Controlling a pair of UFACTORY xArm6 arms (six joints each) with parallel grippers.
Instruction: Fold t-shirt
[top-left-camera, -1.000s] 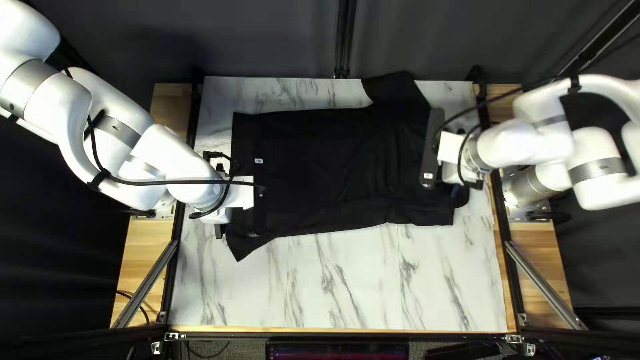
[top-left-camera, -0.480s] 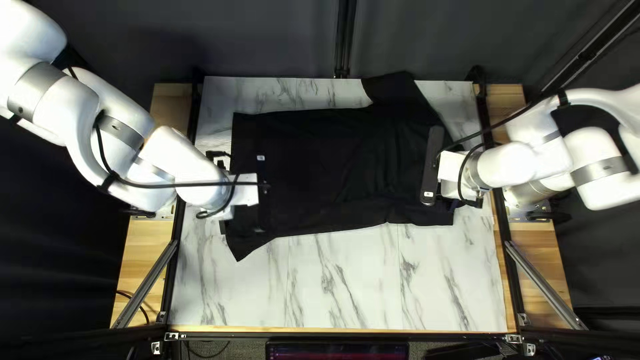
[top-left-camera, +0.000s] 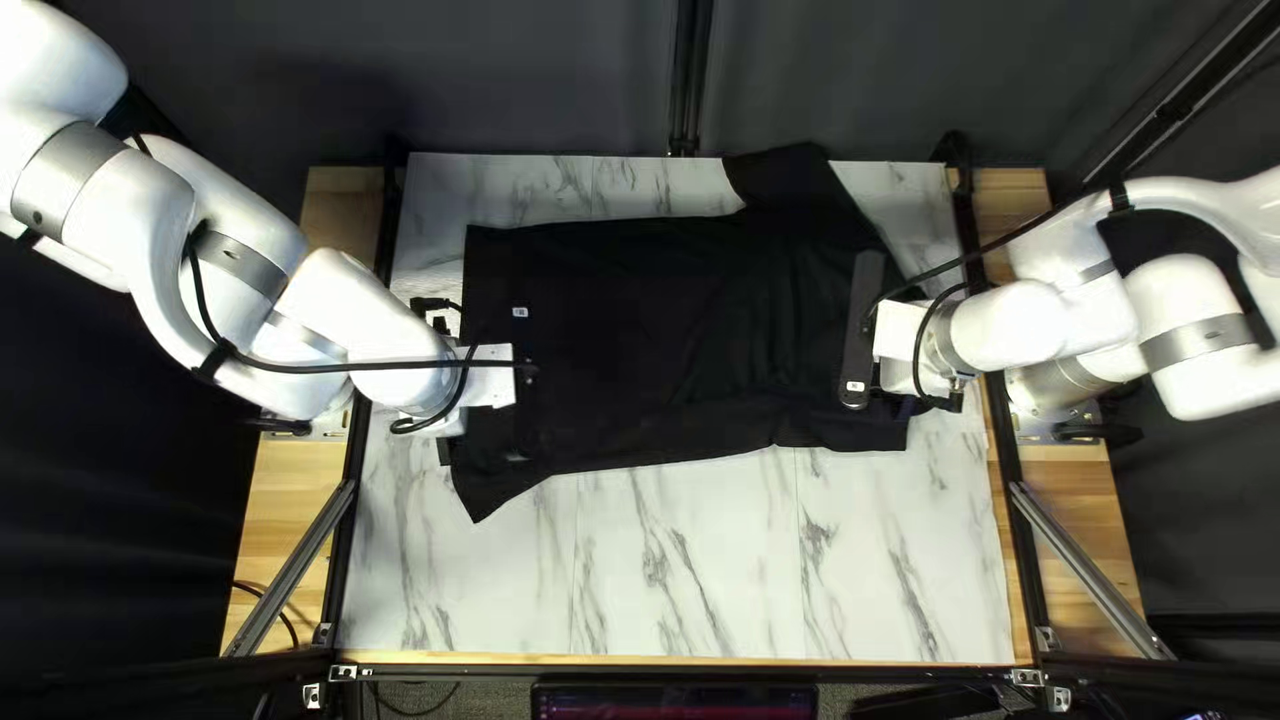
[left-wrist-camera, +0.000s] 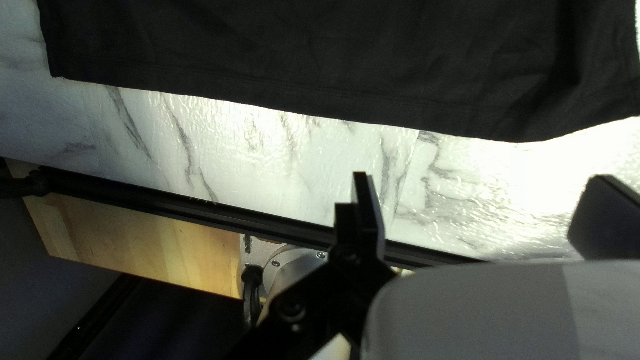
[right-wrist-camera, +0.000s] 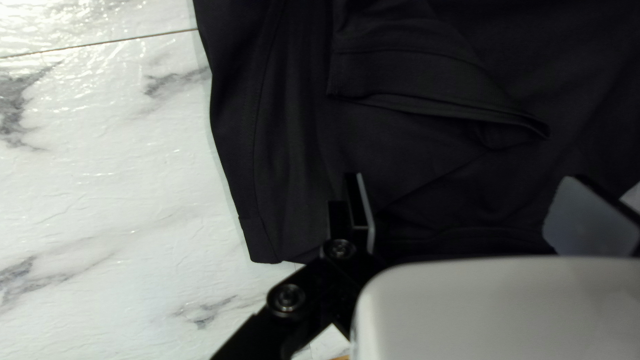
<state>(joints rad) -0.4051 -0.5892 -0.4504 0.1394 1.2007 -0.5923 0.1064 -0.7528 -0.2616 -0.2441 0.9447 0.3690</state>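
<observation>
Both our left gripper (top-left-camera: pixel 487 376), near the hem (left-wrist-camera: pixel 287 101), and our right gripper (top-left-camera: pixel 902 350), above the other end, stand spread while the black t-shirt (top-left-camera: pixel 640 320) lies across the marbled tabletop (top-left-camera: pixel 680 574).

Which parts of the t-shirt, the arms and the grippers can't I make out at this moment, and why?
- T-shirt beneath the right gripper, top left view: hidden by that gripper and its mount.
- Left gripper's fingertips, top left view: hidden under its mount.
- Rest of the t-shirt, left wrist view: cut off by the edge.
- Upper left arm, top left view: cut off by the edge.
</observation>
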